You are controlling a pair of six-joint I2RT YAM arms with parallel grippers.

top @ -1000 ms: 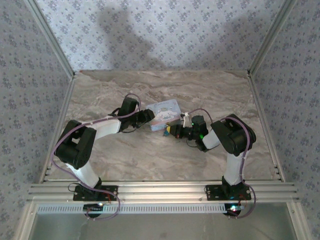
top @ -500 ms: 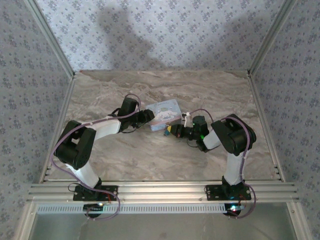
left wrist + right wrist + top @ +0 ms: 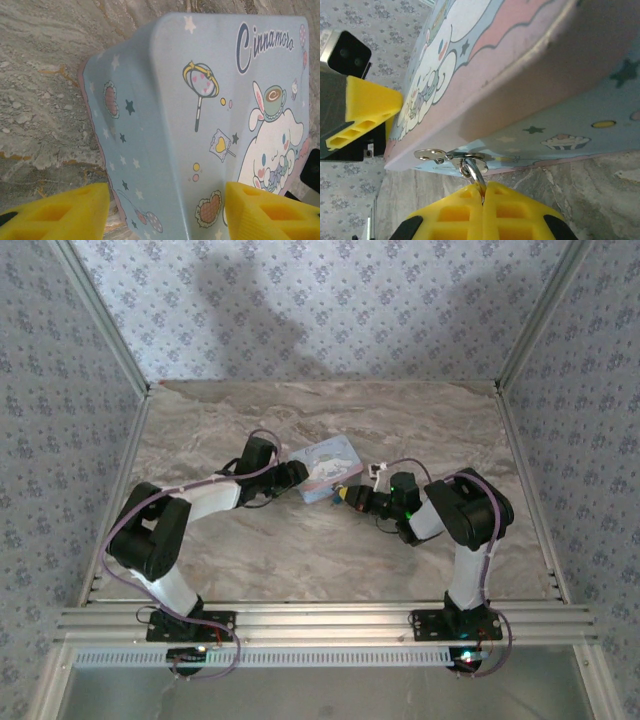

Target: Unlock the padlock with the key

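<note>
At the near edge of the tin (image 3: 328,466), the right pincer (image 3: 483,196) is clenched on the thin shackle loop of the padlock (image 3: 475,176). The loop hooks into a silvery fitting (image 3: 451,156) on the tin's rim; lock body barely discernible. At the tin's left end, the left pincer (image 3: 166,200) has its pads (image 3: 60,215) spread astride a corner; whether they grip cannot be told. Tin sits on the bench (image 3: 300,550).
</note>
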